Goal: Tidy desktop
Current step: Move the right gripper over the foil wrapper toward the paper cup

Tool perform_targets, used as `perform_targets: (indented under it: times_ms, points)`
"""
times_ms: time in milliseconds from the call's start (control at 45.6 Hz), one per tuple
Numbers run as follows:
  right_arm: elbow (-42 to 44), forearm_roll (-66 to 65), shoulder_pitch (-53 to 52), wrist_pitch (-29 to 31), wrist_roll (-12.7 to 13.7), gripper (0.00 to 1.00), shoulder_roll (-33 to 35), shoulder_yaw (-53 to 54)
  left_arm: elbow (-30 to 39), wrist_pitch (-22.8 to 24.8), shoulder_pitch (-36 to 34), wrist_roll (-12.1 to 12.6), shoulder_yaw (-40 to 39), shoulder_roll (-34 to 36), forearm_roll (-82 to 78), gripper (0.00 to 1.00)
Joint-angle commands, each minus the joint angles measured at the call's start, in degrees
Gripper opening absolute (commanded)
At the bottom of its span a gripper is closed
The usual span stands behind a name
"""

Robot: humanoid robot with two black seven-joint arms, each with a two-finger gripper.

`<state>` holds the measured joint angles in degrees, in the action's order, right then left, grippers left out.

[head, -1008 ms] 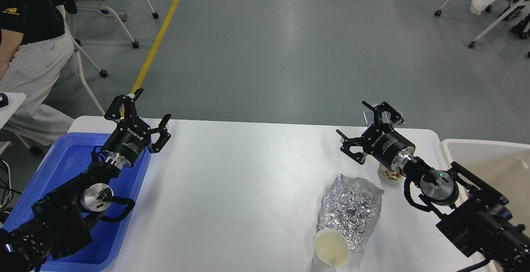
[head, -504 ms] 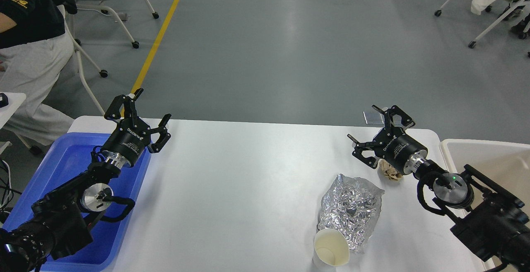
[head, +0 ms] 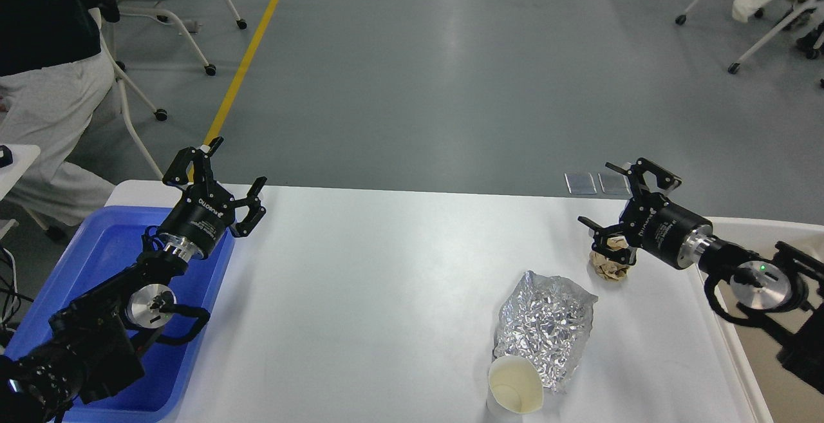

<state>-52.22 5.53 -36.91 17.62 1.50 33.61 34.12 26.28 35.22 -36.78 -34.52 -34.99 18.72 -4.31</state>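
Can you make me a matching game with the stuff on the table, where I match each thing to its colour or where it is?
Things:
1. crumpled foil
2. paper cup
3. brown paper ball
4. tray

Clues:
A. blue, at the desktop's left end
B. shiny silver
C. just under the right gripper
D. cream inside, at the near edge

Pairs: 1-B, 2-D, 3-C, 4-A
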Motion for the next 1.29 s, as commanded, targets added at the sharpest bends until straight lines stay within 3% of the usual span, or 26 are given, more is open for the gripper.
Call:
perform_targets:
  times_ms: [0,351,592,701,876,1271]
  points:
    - [-10.69,-0.08,-3.08,-0.83,0.0,1.0,12.08,-8.27,0.0,0.02,-0.04,0.07,0.01,0.0,0.0,1.0]
    - [-37.42,0.01,-17.57,-13.83,-0.27,1.0,28.52,-28.83,0.0,0.02,-0.04,0.15,0.01,-0.08,0.0,1.0]
    - [-43.58,0.27,-32.69,-19.99,-1.58,1.0,29.67,-49.39,0.0,0.02,-0.13,0.24,0.01,0.0,0.0,1.0]
    - [-45.51,0.27,-39.98,-20.78,-3.78,1.0,27.66,-60.99,0.0,0.02,-0.04,0.24,0.01,0.0,0.0,1.0]
    - [-46.3,0.62,-50.45,-26.58,-7.47,1.0,17.47,-76.47,0.0,0.02,-0.04,0.24,0.01,0.0,0.0,1.0]
    - [-47.78,0.62,-62.94,-26.85,-7.74,1.0,6.74,-84.83,0.0,0.02,-0.04,0.15,0.01,0.0,0.0,1.0]
